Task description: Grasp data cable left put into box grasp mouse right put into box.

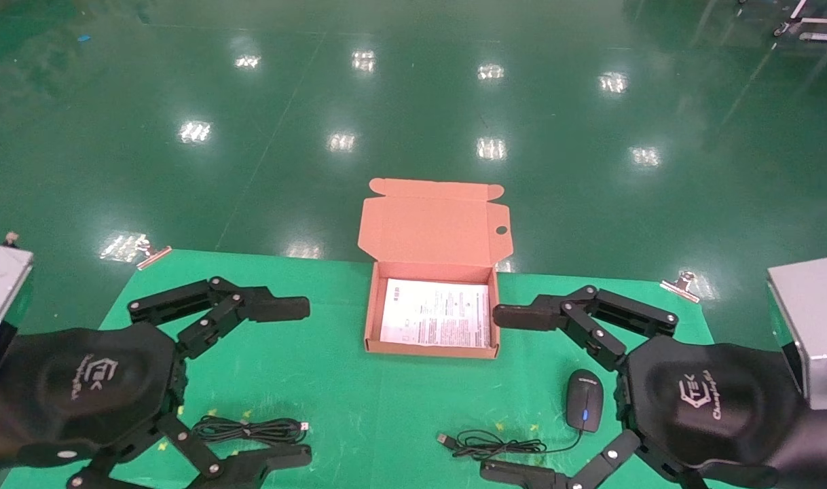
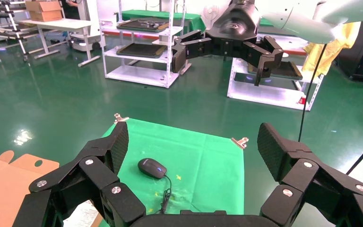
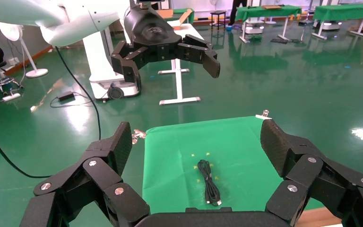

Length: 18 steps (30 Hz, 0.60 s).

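The wide-open left gripper [image 1: 288, 380] hovers just left of the coiled black data cable [image 1: 250, 429], which lies left-to-right, well left of the wide-open right gripper [image 1: 515, 390]

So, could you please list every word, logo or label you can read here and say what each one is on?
"TEK": white logo on the back of the left gripper; the smaller lettering beside it is too blurred to read.
"TEK": same logo on the right gripper; the script word under it is unclear.
Printed sheet in the box: dense text, too small to read.
Mouse, data cable: no legible text.
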Tool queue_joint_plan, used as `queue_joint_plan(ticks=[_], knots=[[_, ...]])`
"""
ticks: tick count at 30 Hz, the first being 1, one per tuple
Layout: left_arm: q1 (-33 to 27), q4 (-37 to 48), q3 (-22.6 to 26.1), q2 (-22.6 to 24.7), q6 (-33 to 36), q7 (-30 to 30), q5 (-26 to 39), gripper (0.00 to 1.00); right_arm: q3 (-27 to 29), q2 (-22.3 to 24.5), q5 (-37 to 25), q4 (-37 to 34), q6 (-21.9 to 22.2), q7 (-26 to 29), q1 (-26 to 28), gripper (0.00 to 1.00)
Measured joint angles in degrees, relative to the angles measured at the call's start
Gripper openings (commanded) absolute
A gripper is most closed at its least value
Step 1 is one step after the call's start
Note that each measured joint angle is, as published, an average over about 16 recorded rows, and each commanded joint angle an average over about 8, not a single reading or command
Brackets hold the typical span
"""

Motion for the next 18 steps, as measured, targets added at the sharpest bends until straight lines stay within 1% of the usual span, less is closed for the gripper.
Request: queue_joint_plan(ticks=[18], knots=[[-0.05,0.02,0.12,-0.08,0.00,0.01,0.29,1.00,-0.01,-0.03,-0.02,-0.01,0.02,-0.02,0.00,1.00]])
